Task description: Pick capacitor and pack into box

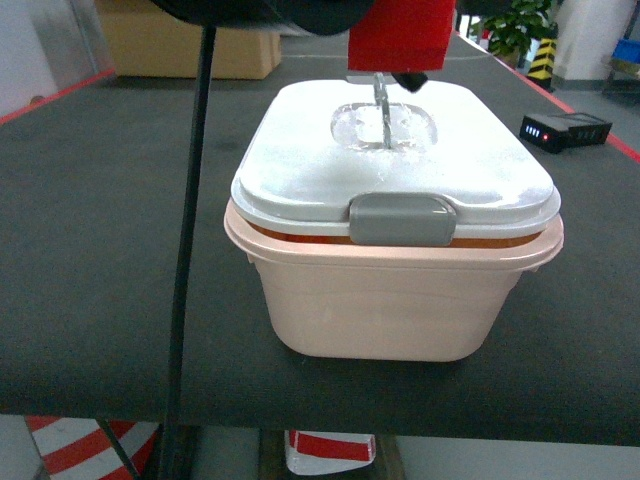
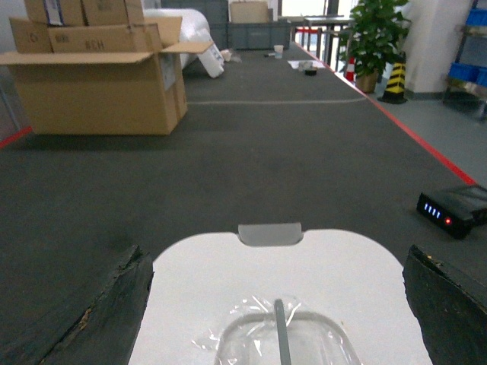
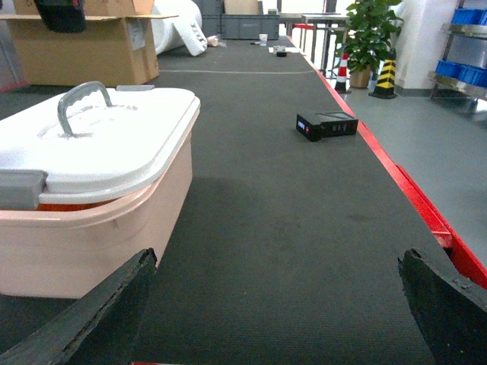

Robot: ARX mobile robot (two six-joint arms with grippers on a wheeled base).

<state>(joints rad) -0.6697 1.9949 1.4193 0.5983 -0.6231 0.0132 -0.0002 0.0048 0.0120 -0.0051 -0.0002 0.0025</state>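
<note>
You are looking at a long dark worktop (image 1: 90, 250) edged with a red stripe, in a hall with a potted plant (image 3: 373, 34) and a striped cone (image 3: 386, 79) beyond its far end. One box (image 1: 395, 290) stands on it near the front edge, its white lid (image 1: 400, 160) on top. You can count two grey latches: one on the near side in the head view (image 1: 402, 219), one on the far side in the left wrist view (image 2: 270, 233). One metal handle (image 3: 85, 101) rises from the recess in the lid. An orange band shows in the gap under the lid (image 1: 300, 235); whether that is the capacitor you cannot tell.

Your left hand (image 2: 278, 304) hangs over the lid, its two dark fingers (image 2: 91, 312) spread wide on either side, holding nothing. Your right hand (image 3: 274, 319) sits low over the worktop to the right of the box, fingers (image 3: 449, 304) wide apart and empty too.

One black device (image 3: 327, 124) with small lights lies well off to the right. One open cardboard carton (image 2: 99, 84) stands far back on the left, smaller cartons stacked in it.
</note>
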